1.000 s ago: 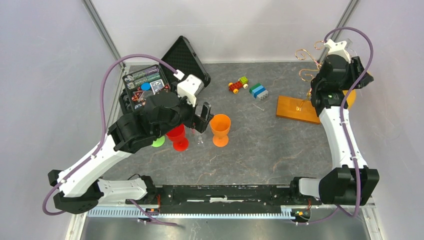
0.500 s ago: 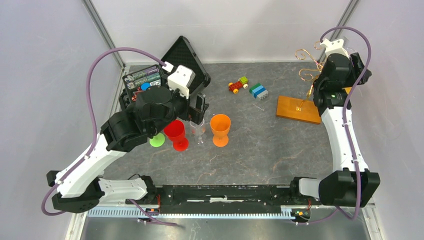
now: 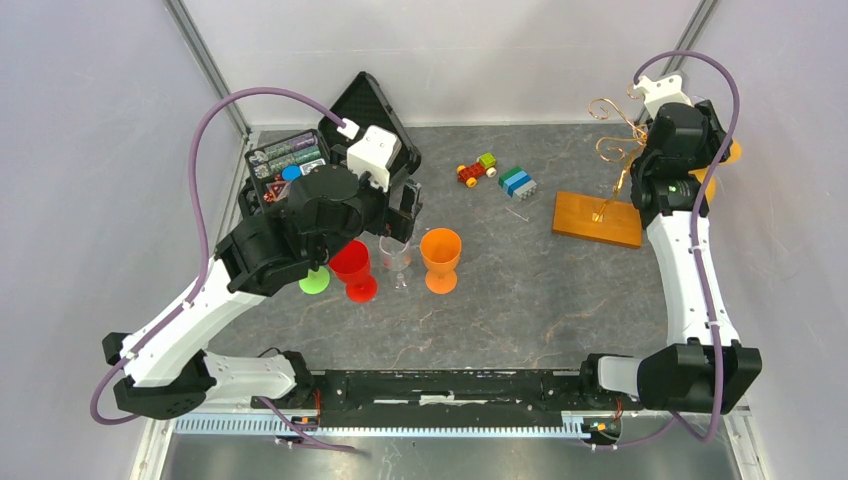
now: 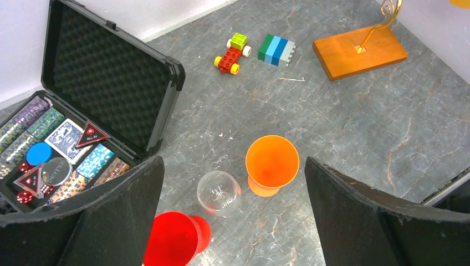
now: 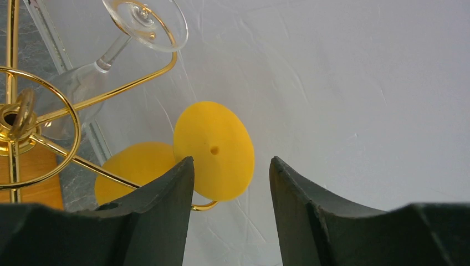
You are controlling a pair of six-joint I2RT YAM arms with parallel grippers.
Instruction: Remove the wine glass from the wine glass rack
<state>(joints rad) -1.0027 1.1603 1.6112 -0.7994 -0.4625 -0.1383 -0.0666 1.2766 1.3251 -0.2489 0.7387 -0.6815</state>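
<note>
The wine glass rack has gold wire arms (image 5: 39, 119) over an orange-brown wooden base (image 3: 597, 218) at the far right of the table. A yellow wine glass (image 5: 213, 149) hangs upside down from one arm, with a clear wine glass (image 5: 147, 22) on another. My right gripper (image 5: 231, 166) is open. The yellow glass's foot lies just beyond its fingertips, by the left finger, and is not gripped. My left gripper (image 4: 234, 166) stands wide open and holds nothing. It hovers above a clear glass (image 4: 219, 193) that stands on the table.
An orange goblet (image 4: 271, 163), a red goblet (image 4: 172, 241) and a green one (image 3: 315, 283) stand around the clear glass. An open black case (image 4: 105, 83) of cards and chips lies back left. Toy bricks (image 4: 275, 50) and a toy car (image 4: 230, 51) sit mid-back. The enclosure wall (image 5: 360, 83) is just behind the rack.
My left gripper has drawn back and up from the clear glass, which now stands uncovered between the red and orange goblets. The right arm shifted further back along the rack, its jaws slightly wider.
</note>
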